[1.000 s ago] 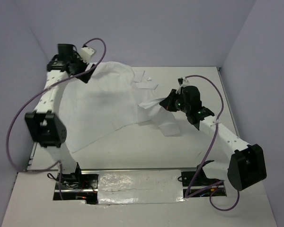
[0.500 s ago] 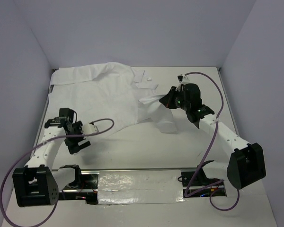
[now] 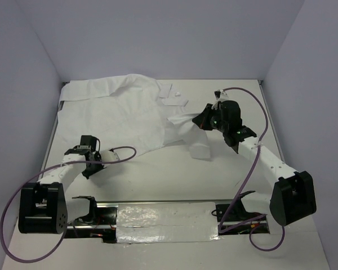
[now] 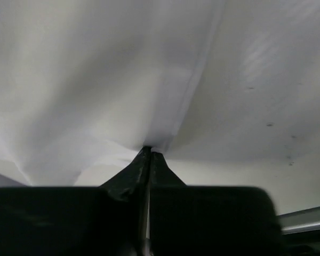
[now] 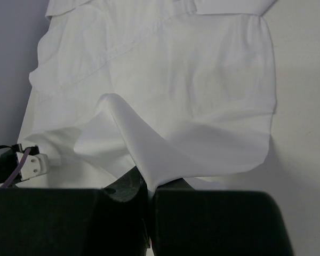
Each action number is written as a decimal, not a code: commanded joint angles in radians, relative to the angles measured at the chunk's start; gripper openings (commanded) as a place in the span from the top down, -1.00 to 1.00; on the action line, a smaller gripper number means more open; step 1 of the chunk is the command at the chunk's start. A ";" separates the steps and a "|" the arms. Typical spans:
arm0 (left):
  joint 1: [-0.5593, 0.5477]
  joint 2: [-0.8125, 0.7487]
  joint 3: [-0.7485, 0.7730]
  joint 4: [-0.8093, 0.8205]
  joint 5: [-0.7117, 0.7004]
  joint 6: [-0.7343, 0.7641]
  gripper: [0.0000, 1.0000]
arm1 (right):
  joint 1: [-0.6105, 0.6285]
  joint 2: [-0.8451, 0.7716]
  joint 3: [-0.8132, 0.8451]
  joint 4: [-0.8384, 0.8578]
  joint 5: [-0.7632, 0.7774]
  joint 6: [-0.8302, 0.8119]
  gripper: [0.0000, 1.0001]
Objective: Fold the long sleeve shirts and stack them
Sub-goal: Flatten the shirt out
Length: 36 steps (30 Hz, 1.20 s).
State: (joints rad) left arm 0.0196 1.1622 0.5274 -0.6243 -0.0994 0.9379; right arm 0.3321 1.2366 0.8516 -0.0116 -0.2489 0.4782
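The white long sleeve shirt point(image 3: 124, 112) lies spread and wrinkled over the back left and middle of the table. My left gripper point(image 3: 93, 167) sits low at the shirt's near left corner. In the left wrist view its jaws point(image 4: 148, 153) are shut, with the shirt's hem point(image 4: 96, 80) pinched to a point at the tips. My right gripper point(image 3: 201, 121) is shut on a fold at the shirt's right side and holds it lifted off the table. The cloth point(image 5: 192, 90) rises in a ridge into that right gripper point(image 5: 151, 184).
Lilac walls close in the table on the left, back and right. Purple cables point(image 3: 121, 151) loop beside both arms. A strip of shiny tape point(image 3: 163, 222) runs between the arm bases at the near edge. Bare tabletop point(image 3: 174, 174) lies in front of the shirt.
My left arm swung from the shirt's far left corner down to its near left corner and shut there on the hem. The right gripper kept its hold and barely moved.
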 commanded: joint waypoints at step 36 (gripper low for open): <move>-0.006 0.467 1.364 0.246 0.348 -0.226 1.00 | -0.312 -0.090 0.660 -0.191 0.022 -0.366 1.00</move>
State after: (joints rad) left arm 0.0097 1.7142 1.9755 -0.2924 0.1898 0.5789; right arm 0.0174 1.2110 1.6661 -0.1711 -0.2745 0.1452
